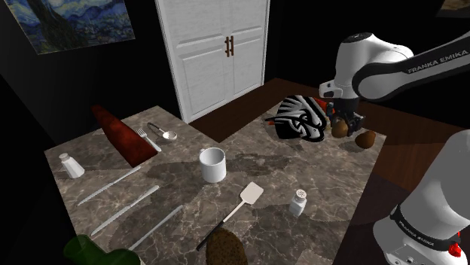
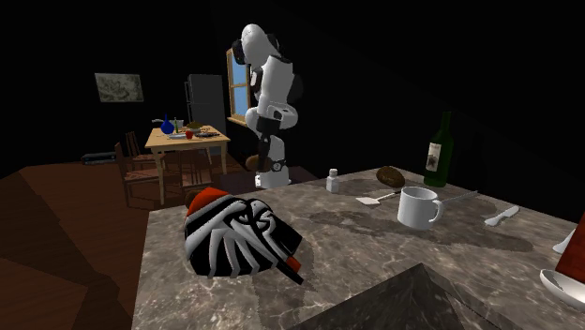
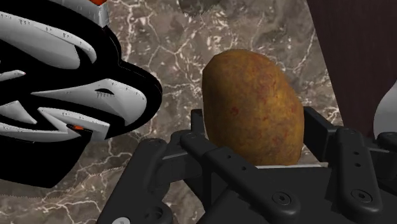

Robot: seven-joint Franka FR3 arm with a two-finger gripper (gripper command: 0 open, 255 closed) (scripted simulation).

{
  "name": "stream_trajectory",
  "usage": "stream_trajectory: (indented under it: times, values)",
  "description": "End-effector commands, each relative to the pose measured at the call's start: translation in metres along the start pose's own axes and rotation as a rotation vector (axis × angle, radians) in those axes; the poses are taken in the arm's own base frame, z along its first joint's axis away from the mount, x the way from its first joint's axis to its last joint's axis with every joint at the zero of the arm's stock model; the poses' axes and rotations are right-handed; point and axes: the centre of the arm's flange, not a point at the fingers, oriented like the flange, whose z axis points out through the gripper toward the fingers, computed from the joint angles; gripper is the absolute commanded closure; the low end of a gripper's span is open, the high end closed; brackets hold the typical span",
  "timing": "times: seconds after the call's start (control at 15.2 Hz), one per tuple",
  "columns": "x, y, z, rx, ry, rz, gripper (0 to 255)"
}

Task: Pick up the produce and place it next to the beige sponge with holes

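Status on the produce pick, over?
Gripper shut on potato. Brown sponge far off, at shoulder view's bottom edge. Black-and-white object beside gripper; shaker, spatula lie between.

Shoulder view high behind the arm (image 1: pixel 384 71); second exterior low across the same table (image 2: pixel 375 246)

Colours and patterns, worktop items
Potato (image 3: pixel 251 95): russet brown, faint reddish flecks. Gripper (image 3: pixel 253 137): black. Helmet (image 3: pixel 63 95): black with white curved stripes, small red-orange accents. Table (image 1: pixel 248 173): brown marble, white veins. Mug (image 1: pixel 213 163): white. Bottle (image 2: pixel 437 155): dark green. Doors (image 1: pixel 215 53): white. Painting (image 1: pixel 79 22): blue, apparently swirled.
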Motion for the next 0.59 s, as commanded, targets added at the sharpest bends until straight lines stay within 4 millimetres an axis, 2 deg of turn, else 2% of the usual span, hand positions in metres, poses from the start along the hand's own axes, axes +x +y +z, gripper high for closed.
stream_trajectory:
  times: [0.0,0.53]
  values:
    - [0.022,-0.014,-0.004,0.0,0.0,0.002,255]
    - [0.115,-0.058,-0.024,0.0,0.0,0.002,255]
